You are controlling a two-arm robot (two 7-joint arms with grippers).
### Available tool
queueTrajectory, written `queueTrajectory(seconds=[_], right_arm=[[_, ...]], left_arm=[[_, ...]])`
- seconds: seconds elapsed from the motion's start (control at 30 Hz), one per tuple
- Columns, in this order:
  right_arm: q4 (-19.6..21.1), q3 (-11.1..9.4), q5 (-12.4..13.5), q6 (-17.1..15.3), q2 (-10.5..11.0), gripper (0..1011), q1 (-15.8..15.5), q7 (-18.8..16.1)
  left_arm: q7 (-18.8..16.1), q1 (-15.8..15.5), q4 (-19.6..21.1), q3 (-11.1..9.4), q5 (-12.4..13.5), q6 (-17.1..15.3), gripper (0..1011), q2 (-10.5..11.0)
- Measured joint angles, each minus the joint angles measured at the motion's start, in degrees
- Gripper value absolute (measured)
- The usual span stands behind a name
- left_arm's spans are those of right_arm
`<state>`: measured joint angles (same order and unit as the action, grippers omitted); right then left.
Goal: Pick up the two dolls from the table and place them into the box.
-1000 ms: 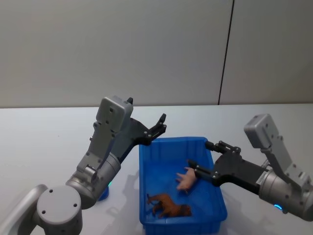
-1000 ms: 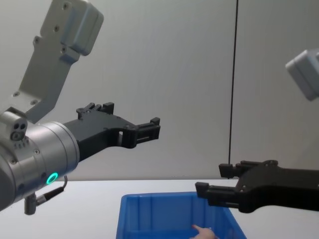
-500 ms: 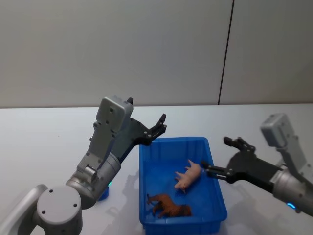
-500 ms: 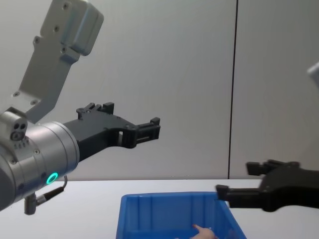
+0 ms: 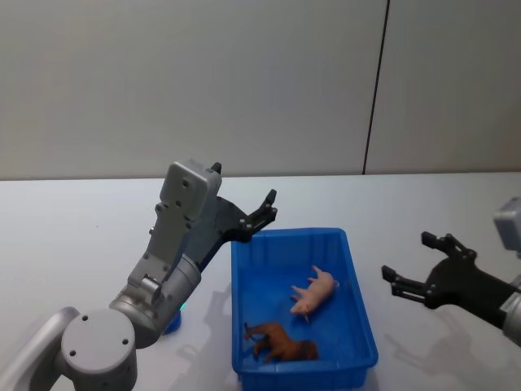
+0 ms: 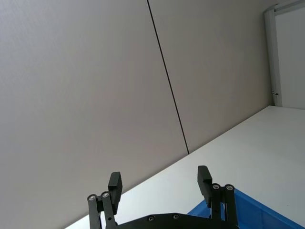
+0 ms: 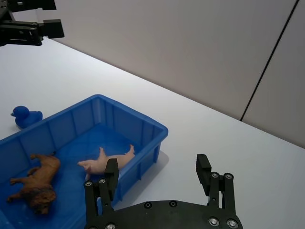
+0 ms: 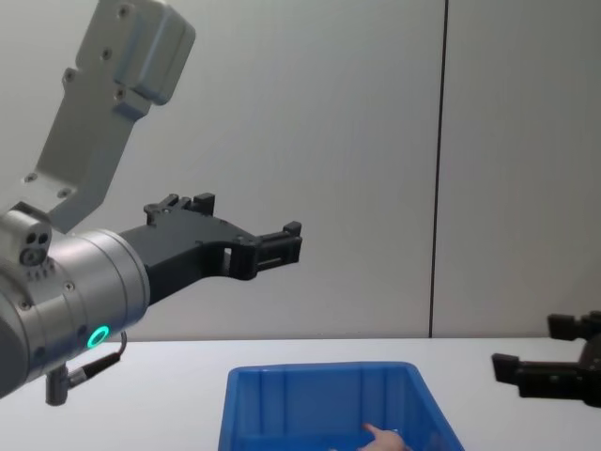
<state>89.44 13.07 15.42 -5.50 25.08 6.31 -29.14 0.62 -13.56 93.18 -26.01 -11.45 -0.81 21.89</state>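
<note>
Both dolls lie inside the blue box (image 5: 242,277): a pink pig (image 5: 315,291) near the middle and a brown maned animal (image 5: 281,343) nearer the front. The right wrist view shows the pig (image 7: 107,161) and the brown animal (image 7: 35,179) on the box floor. My right gripper (image 5: 405,257) hangs open and empty over the white table (image 5: 65,228), to the right of the box and clear of its wall. My left gripper (image 5: 262,212) is open and empty, held high above the box's far left corner. The chest view catches the pig's tip (image 8: 380,435).
A small blue rubber duck (image 7: 25,116) sits on the table to the left of the box, mostly behind my left arm in the head view. A grey wall with a dark vertical seam (image 5: 374,90) backs the table. Bare tabletop lies right of the box.
My right gripper has pulled back to the right, from over the box to beyond its right wall. The pig has settled on the box floor. The left arm has stayed still.
</note>
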Motion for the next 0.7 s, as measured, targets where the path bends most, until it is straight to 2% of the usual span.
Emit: queueTrajectory(seconds=[0.33, 0.5, 0.67, 0.7], right_arm=[[0.1, -1.2, 1.6, 0.6, 1.6, 1001, -1.1, 0.4], [0.2, -1.4, 1.9, 0.7, 1.9, 1001, -1.4, 0.5], [0.2, -1.6, 2.2, 0.8, 2.2, 1001, -1.6, 0.5], [0.2, -1.6, 2.3, 0.8, 2.3, 1001, -1.6, 0.5]], left_arm=[[-1.1, 1.3, 1.5, 0.3, 0.2, -1.7, 1003, 1.1], [-2.2, 2.9, 3.4, 0.7, 0.0, -3.7, 1003, 2.6], [-3.8, 5.9, 6.3, 1.4, -1.5, -6.4, 1003, 5.6], [-3.8, 5.9, 6.3, 1.4, -1.5, -6.4, 1003, 5.6]])
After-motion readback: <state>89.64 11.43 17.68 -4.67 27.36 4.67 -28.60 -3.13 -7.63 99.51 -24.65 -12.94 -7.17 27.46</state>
